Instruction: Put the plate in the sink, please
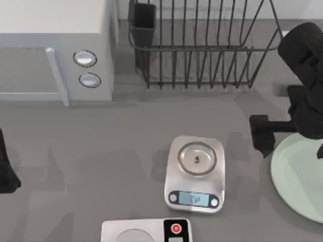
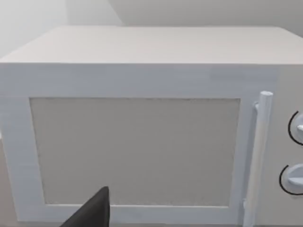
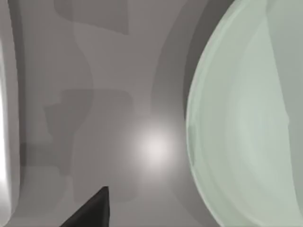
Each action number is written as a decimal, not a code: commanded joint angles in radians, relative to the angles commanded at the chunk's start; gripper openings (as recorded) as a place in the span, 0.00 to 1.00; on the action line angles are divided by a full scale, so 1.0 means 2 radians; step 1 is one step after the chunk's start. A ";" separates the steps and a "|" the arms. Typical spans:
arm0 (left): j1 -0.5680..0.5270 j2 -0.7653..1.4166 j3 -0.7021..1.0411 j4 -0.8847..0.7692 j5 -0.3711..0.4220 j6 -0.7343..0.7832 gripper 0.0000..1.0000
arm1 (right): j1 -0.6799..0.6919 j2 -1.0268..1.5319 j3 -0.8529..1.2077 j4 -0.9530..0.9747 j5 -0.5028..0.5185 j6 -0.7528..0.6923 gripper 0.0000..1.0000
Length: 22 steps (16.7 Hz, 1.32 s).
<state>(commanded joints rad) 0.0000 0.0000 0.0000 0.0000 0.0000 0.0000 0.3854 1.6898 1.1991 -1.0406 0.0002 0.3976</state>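
While the left arm [image 1: 6, 169] is sitting parked at the table's left edge, cut off by the frame so that its gripper state cannot be told, the right arm [image 1: 303, 91] is reaching in from the top view's right side, its dark bulk hanging over the far edge of the plate [image 1: 298, 176]. A black block of the right arm's end is jutting leftward just beside the plate's rim, but whether the right gripper's fingers are apart or together cannot be told, since they are not lying clearly in sight. The pale mint-green plate is lying flat on the grey table [image 1: 101, 146] at the right side, partly running off the picture's right edge and partly covered by the arm; in the right wrist view its curved rim [image 3: 194, 132] is showing against bare tabletop. To the plate's left, a strip of open table is separating it from the kitchen scale [image 1: 195, 174], which is standing near the middle with its small steel pan and lit display. A second scale [image 1: 146, 231] is being cropped by the near edge. Behind, the black wire dish rack [image 1: 202, 45] is standing against the back, and the white microwave [image 1: 55, 50] is occupying the back left; the left wrist view is facing its door [image 2: 135, 151] and handle.
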 joint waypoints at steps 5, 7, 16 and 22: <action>0.000 0.000 0.000 0.000 0.000 0.000 1.00 | 0.005 0.022 0.016 -0.014 0.000 0.005 1.00; 0.000 0.000 0.000 0.000 0.000 0.000 1.00 | 0.003 0.020 0.015 -0.013 0.000 0.005 1.00; 0.000 0.000 0.000 0.000 0.000 0.000 1.00 | 0.003 0.087 -0.072 0.145 0.001 0.007 1.00; 0.000 0.000 0.000 0.000 0.000 0.000 1.00 | 0.006 0.111 -0.096 0.187 0.000 0.008 1.00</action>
<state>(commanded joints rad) 0.0000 0.0000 0.0000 0.0000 0.0000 0.0000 0.3983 1.9108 1.0066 -0.6665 0.0009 0.4137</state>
